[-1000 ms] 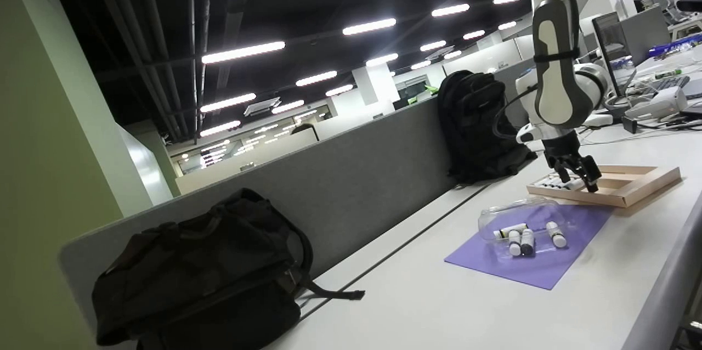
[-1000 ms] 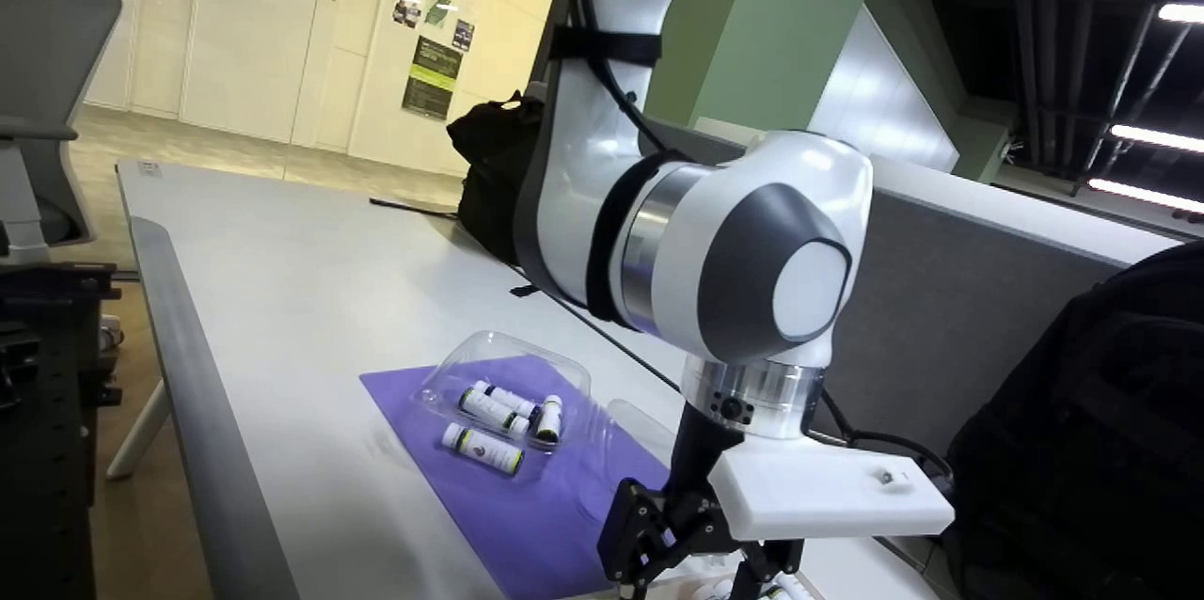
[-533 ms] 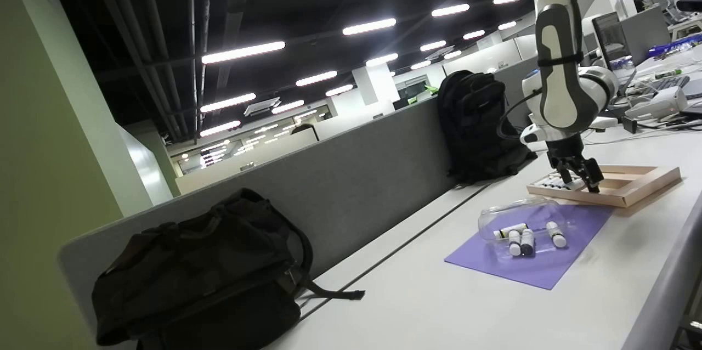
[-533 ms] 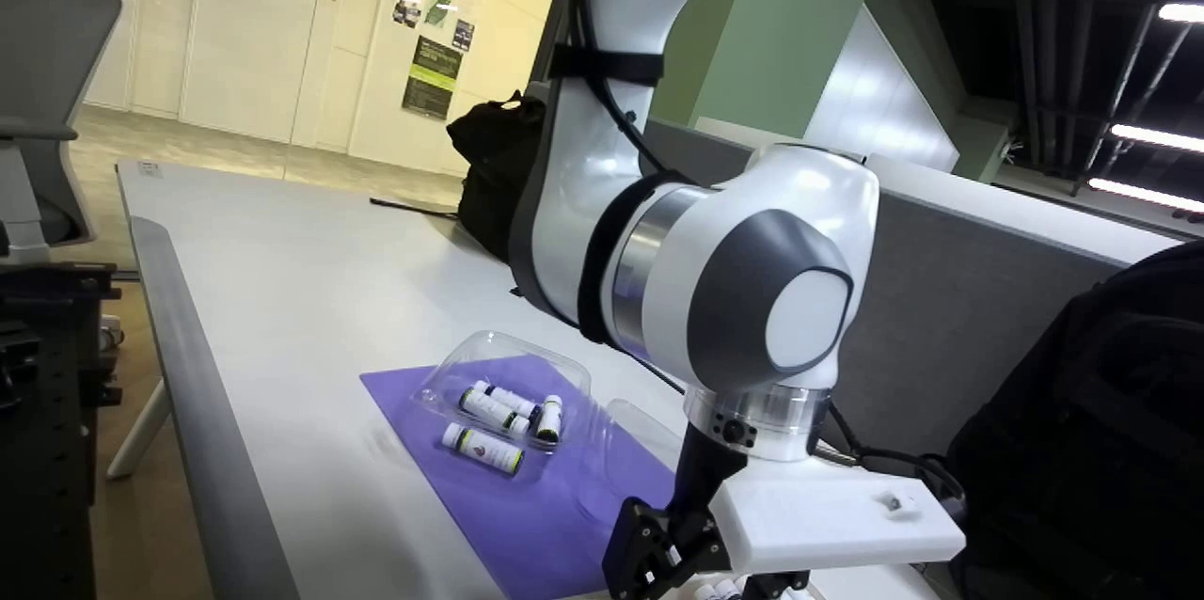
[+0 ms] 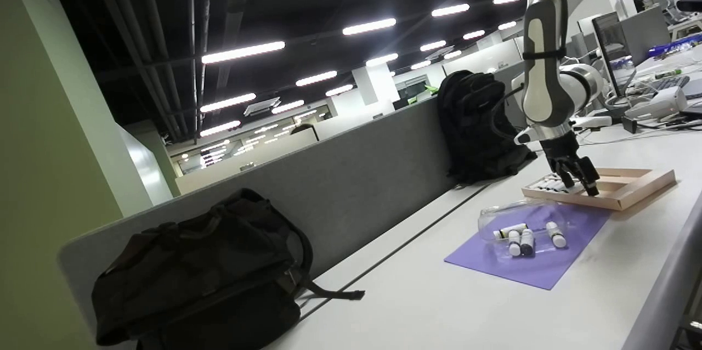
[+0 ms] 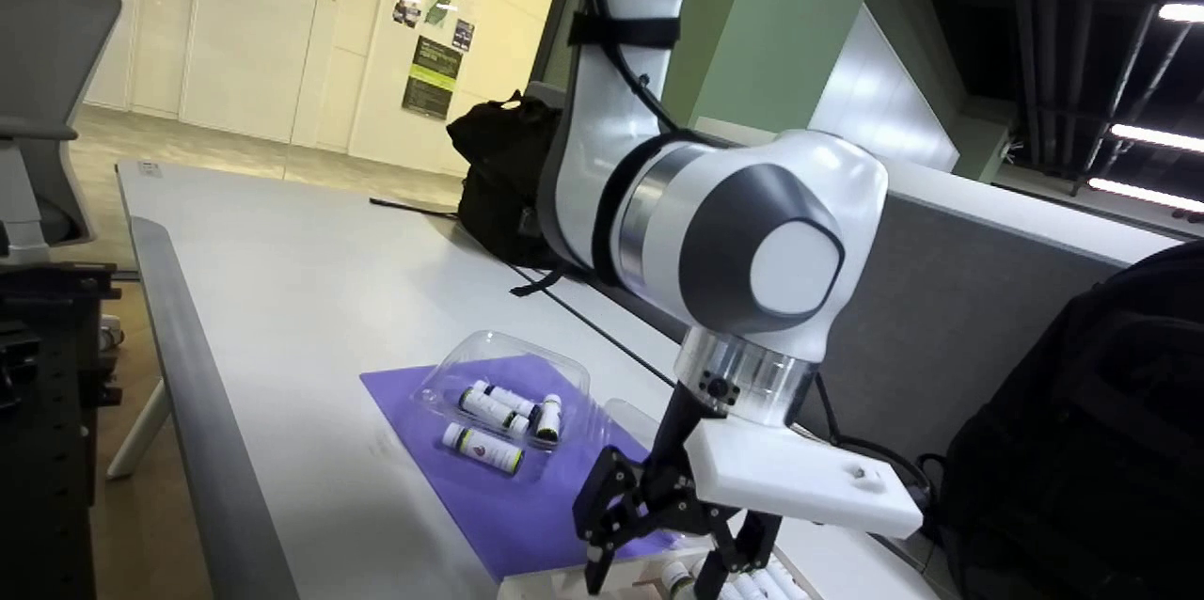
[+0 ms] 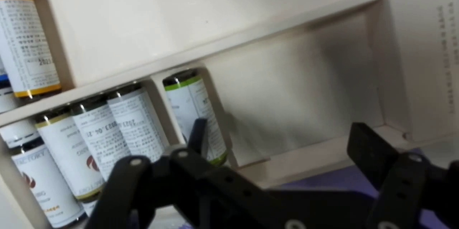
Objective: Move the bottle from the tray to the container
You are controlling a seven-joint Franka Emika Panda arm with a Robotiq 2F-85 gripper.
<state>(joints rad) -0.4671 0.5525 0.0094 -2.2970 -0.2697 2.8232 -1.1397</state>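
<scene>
While the container [image 6: 513, 360] lies toward the far edge of the purple mat [image 6: 536, 515] in an exterior view, we judge we are lining up: the gripper [image 7: 280, 132] stands wide, holding nothing, above the mat-side edge of the tray [image 7: 304, 164]. The green-banded bottle [image 7: 192, 103], our likely target, lies inside that edge; next we should shift left and straddle it. Left to right, one bottle label [image 7: 43, 182] seems to read “FACTORY”, a second label [image 7: 102, 132] “2023.04.21” inverted; script [image 7: 448, 56] on the right edge blurs.

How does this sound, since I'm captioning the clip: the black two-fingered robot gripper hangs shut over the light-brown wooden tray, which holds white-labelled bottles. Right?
Not quite: the gripper is open, not shut; the wrist view shows its fingers wide apart. The rest stands.
</scene>
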